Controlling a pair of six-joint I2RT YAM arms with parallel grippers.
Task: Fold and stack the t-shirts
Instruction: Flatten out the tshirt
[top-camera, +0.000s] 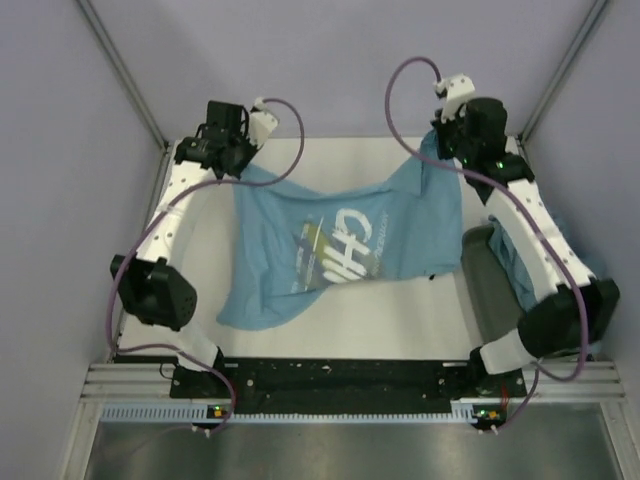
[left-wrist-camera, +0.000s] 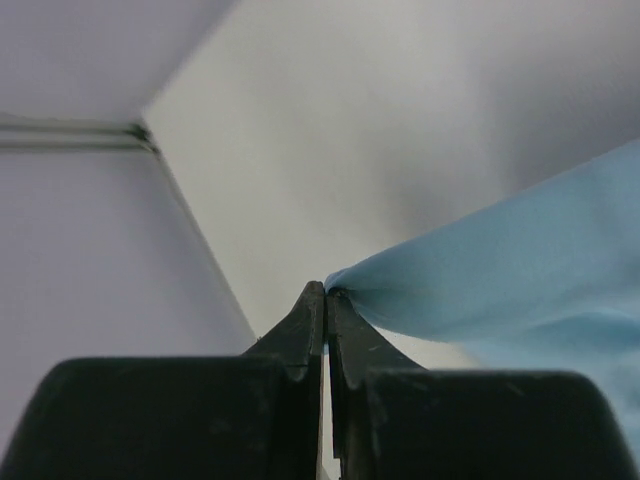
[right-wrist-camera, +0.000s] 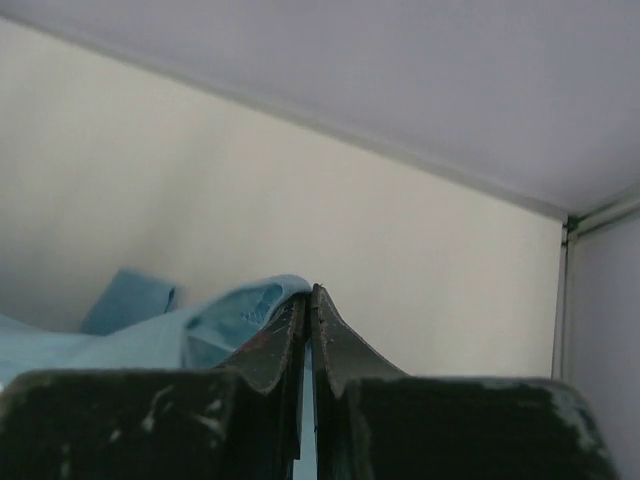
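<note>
Left jaws clamped shut on a corner of the t-shirt (top-camera: 340, 250), upper left of the overhead frame. Right jaws clamped on another edge, upper right. Shirt stretched between them, white print showing, lower part sagging onto the desk (top-camera: 400, 320) at centre.

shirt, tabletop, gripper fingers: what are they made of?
The t-shirt looks like soft matte knit, likely cotton: it drapes and creases. The tabletop is smooth matte white, maybe laminate. The left fingers look like hard black plastic; the right fingers show pale scuffs.
</note>
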